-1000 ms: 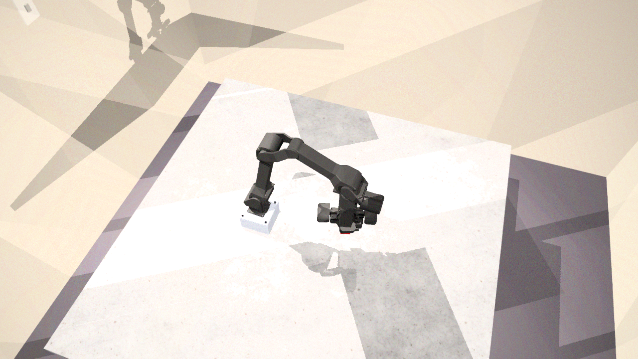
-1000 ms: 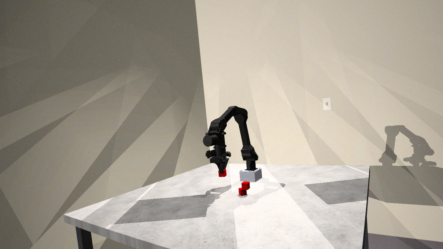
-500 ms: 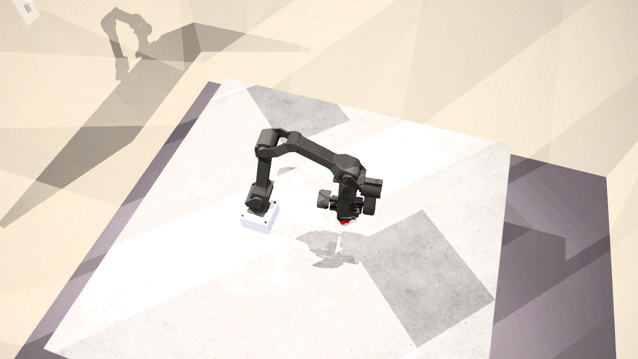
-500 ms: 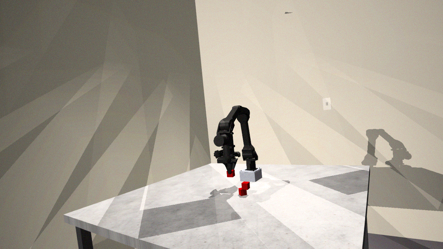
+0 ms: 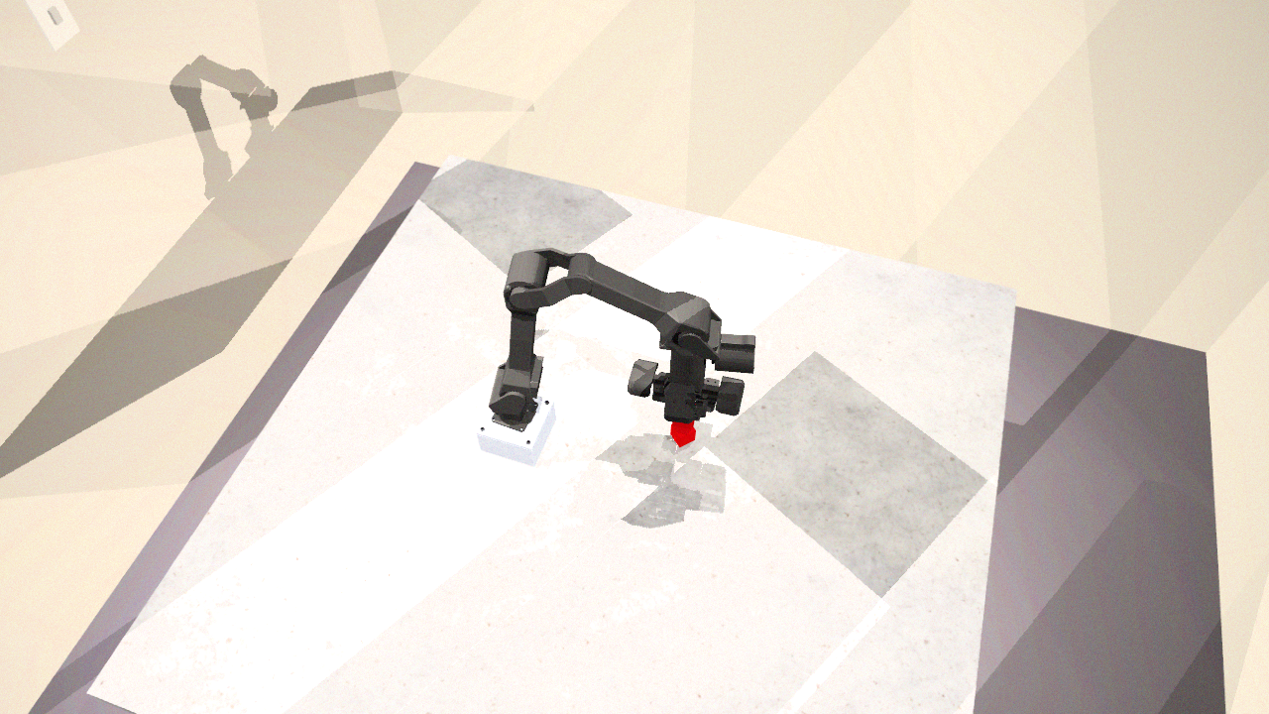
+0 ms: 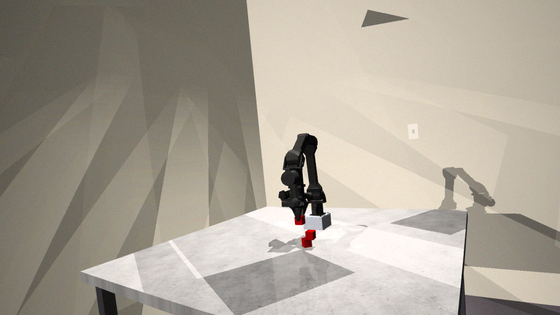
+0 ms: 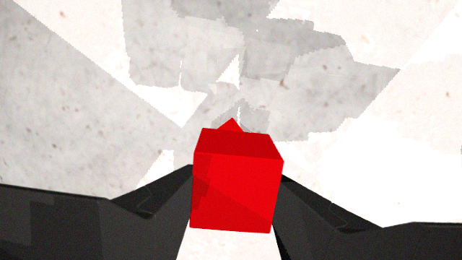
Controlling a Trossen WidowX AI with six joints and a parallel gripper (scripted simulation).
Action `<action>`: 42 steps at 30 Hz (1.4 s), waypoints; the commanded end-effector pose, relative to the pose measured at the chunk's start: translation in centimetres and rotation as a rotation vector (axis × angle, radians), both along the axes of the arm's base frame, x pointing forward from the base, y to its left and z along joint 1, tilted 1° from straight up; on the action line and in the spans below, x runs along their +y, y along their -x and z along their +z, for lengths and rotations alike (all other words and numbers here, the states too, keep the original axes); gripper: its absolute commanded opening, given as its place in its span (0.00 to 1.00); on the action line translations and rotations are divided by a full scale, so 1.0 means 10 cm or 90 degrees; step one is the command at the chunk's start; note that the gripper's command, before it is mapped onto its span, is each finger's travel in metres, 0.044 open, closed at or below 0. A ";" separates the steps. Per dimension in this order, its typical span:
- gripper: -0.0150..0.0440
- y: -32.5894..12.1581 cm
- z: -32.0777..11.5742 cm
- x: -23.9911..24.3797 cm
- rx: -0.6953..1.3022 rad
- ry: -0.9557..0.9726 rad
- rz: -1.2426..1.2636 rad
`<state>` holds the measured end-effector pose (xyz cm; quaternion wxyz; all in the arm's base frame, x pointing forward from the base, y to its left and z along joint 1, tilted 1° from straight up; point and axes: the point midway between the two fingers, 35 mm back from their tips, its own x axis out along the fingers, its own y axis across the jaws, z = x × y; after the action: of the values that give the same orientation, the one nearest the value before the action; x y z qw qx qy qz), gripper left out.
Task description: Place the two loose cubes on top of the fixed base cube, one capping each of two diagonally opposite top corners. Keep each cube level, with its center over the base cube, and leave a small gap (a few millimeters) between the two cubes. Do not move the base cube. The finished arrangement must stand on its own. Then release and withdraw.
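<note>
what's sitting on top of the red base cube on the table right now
One small red cube rests on the red base cube, offset toward one corner. The other corner is bare; the second red cube is in the fingers.
</note>
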<state>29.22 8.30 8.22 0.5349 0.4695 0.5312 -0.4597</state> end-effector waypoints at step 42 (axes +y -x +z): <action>0.43 0.01 -0.57 0.02 0.003 -0.001 -0.009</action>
<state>29.08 8.42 2.60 0.5322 0.4699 0.5304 -0.4633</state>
